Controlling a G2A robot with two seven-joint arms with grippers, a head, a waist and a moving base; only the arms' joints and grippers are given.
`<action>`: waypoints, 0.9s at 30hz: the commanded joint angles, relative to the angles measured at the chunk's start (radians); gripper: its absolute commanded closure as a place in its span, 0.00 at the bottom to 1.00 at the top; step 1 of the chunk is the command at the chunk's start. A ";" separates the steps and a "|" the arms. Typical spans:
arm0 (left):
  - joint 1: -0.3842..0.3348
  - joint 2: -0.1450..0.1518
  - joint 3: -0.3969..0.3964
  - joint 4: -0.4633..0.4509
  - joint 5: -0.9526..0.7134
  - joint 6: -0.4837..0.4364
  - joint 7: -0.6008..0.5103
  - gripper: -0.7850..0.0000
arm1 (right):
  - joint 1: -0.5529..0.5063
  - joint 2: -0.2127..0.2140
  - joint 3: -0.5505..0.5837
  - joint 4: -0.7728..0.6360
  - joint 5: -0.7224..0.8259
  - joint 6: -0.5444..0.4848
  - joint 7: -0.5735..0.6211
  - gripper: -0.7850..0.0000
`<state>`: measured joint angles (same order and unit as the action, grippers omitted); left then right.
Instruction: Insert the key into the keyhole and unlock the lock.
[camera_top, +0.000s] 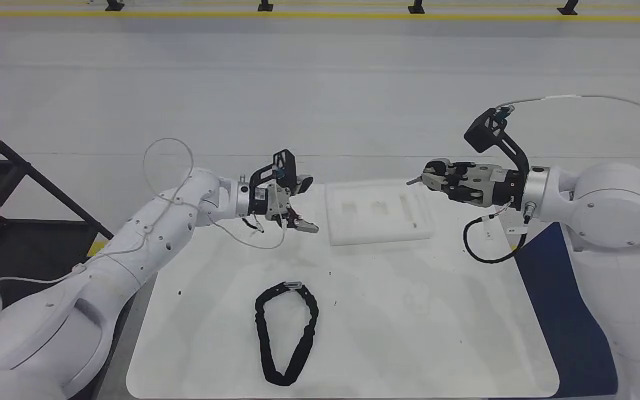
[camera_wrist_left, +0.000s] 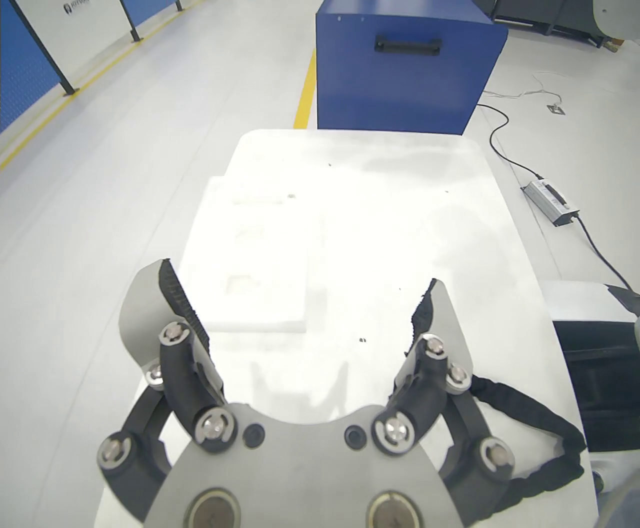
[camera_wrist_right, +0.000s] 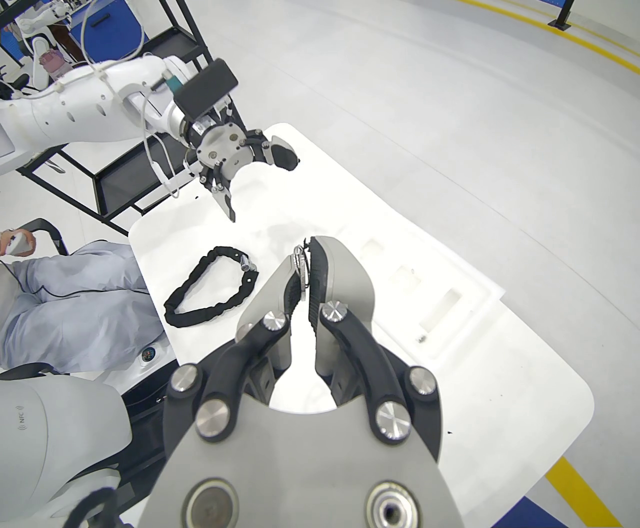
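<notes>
Lower the wide-open, empty left gripper (camera_wrist_left: 300, 280) onto the lock (camera_top: 286, 333) near its metal end (camera_wrist_right: 246, 263) to steady it, then align the key (camera_wrist_right: 300, 265) clamped in the right gripper (camera_wrist_right: 305, 250).

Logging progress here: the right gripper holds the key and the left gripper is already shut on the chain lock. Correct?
No. The left gripper is open and empty; the top view shows the chain lock lying loose on the table, apart from it. The right gripper does hold the key.
</notes>
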<state>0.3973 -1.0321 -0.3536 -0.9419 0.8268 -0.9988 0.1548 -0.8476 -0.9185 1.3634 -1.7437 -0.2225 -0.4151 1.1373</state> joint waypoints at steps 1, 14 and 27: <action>0.022 -0.003 -0.003 0.019 0.013 -0.014 0.014 0.00 | 0.000 0.000 0.000 0.000 0.000 0.000 0.000 1.00; 0.124 0.003 0.046 0.071 0.336 -0.014 0.255 0.00 | 0.000 0.000 0.000 0.000 0.000 0.000 0.000 1.00; 0.104 0.006 0.169 0.116 0.612 -0.014 0.566 0.00 | 0.000 0.000 0.000 0.000 0.000 0.000 0.000 1.00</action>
<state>0.5062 -1.0267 -0.1965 -0.8289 1.4202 -1.0123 0.6953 -0.8476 -0.9185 1.3634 -1.7437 -0.2225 -0.4151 1.1373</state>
